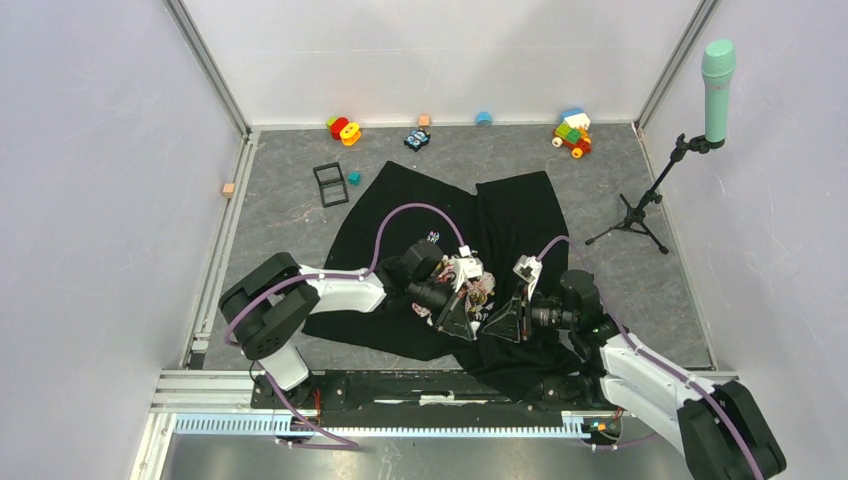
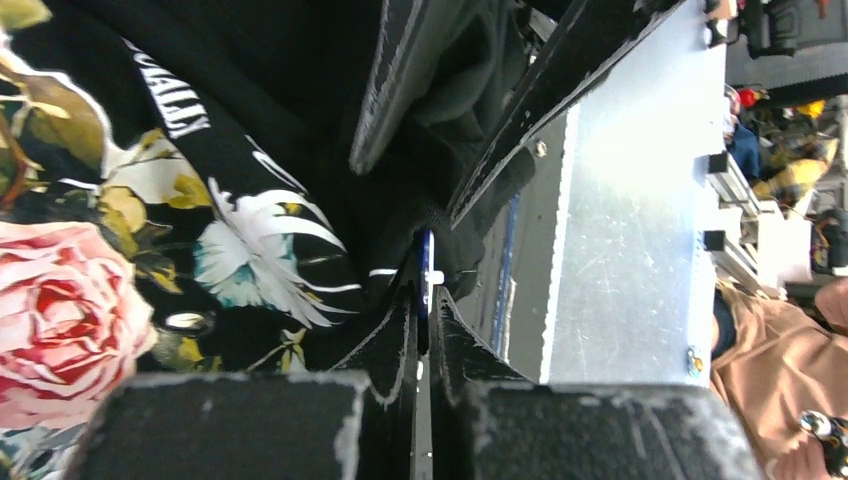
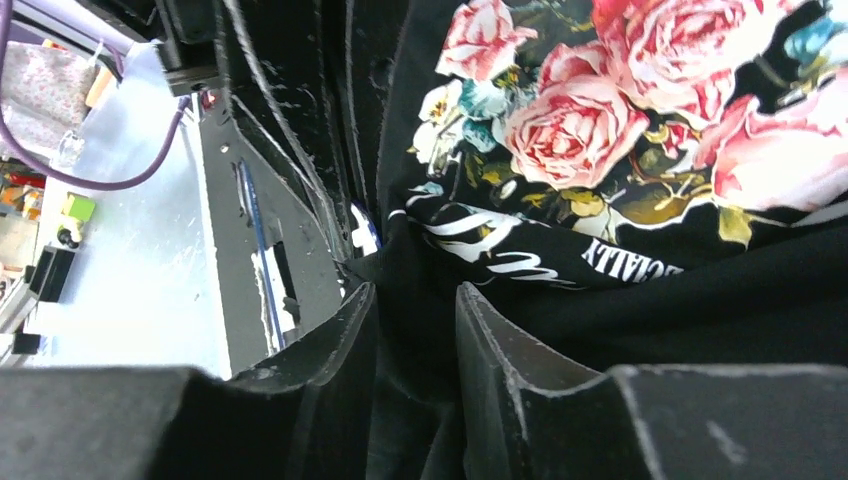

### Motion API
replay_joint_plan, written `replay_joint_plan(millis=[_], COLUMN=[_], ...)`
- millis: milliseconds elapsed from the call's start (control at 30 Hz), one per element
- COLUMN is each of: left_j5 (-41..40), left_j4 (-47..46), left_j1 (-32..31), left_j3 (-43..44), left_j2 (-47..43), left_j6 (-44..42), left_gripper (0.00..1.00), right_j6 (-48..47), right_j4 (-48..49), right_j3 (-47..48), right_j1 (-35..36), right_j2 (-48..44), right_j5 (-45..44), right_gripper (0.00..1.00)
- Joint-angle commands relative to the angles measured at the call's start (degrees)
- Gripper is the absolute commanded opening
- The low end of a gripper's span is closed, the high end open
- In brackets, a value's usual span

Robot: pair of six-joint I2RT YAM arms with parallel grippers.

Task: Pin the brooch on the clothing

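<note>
Left gripper (image 2: 424,305): fingers pressed together, pinching the brooch (image 2: 424,272) by its rim.
Right gripper (image 3: 415,310): fingers parted, a fold of black cloth lying in the gap between them.
Brooch: one; held over the middle of the clothing (image 1: 510,215), against the cloth close to the white flower of the rose print (image 3: 570,130).
Left wrist view only: brooch edge-on as a thin blue line between the fingertips, with the other gripper's fingers just beyond it.
Right wrist view only: brooch as a small blue-and-white sliver beside the left fingers; pale lettering (image 3: 630,262) readable under the roses.
Top view only: brooch as a small white spot between the two grippers, which meet tip to tip over the print; whole shirt spread on the grey table (image 1: 300,230), near hem over the near rail.
Arms: two, left one reaching in from the left, right one from the near right.
Shirts: one.
Black frame case (image 1: 330,183): one, far left of the shirt.
Teal cube (image 1: 354,178): one, just right of the case.
Orange cubes: two, one at the left edge (image 1: 229,189), one at the far edge (image 1: 424,120).
Brick vehicle (image 1: 572,133): one, far right.
Microphone (image 1: 717,70): one, on a stand at the right.
</note>
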State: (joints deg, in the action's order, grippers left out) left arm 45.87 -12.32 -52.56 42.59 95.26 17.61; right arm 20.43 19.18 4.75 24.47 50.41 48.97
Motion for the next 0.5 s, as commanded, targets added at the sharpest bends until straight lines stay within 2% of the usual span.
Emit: replay_joint_plan(millis=[0, 233, 367, 467], left_j5=[7.15, 8.8, 10.55, 13.21], left_j4=[-2.68, 0.27, 4.78, 10.08], left_j1=[-0.09, 0.0, 0.0, 0.01], left_j3=[-0.93, 1.01, 3.6, 6.38], left_j2=[-3.29, -7.75, -11.67, -13.44], left_j6=[2.41, 6.63, 8.21, 7.44], left_gripper=[0.02, 0.02, 0.02, 0.02], right_j6=[-3.57, 0.08, 1.58, 6.75], right_j4=[-2.84, -4.35, -3.03, 3.76], right_j3=[2.77, 5.31, 7.39, 7.81], right_j1=[-0.67, -0.67, -0.65, -0.65], right_j2=[-5.91, -14.99, -15.66, -15.69], right_j5=[3.15, 3.93, 6.75, 11.72], right_gripper=[0.42, 0.66, 0.69, 0.7])
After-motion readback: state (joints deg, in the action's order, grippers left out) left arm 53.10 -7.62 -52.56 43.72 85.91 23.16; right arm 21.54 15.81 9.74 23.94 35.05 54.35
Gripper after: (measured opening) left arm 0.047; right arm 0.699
